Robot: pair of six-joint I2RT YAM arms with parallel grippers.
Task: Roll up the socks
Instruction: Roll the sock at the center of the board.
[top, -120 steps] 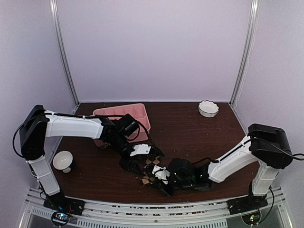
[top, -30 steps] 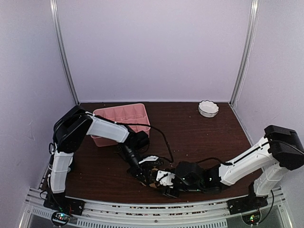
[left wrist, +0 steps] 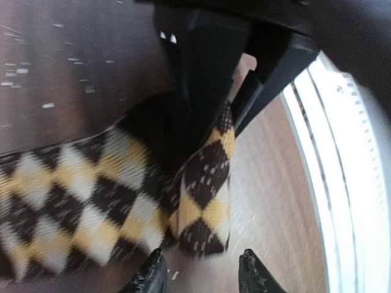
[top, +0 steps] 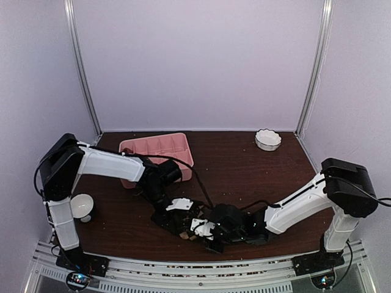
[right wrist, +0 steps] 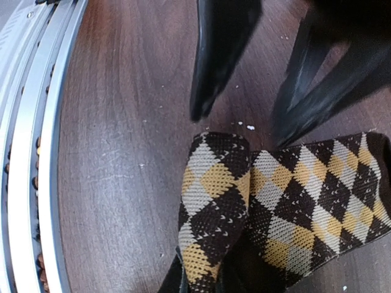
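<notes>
The checkered sock (right wrist: 293, 201) lies on the table (top: 244, 165), lower centre in the overhead view, with one end raised in a fold. The right gripper (top: 208, 235) pinches that fold between its fingers. The left gripper (left wrist: 201, 278) hovers beside it with fingers spread and empty. The roll seems barely started, and the next move is probably to turn the fold over along the sock.

Even, soft light, top view sharp, wrist views blurred up close, glare washing out the white rail (left wrist: 342, 183)

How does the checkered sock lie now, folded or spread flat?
Partly folded: one end of the checkered sock is doubled into a raised flap; the rest lies flat.
</notes>
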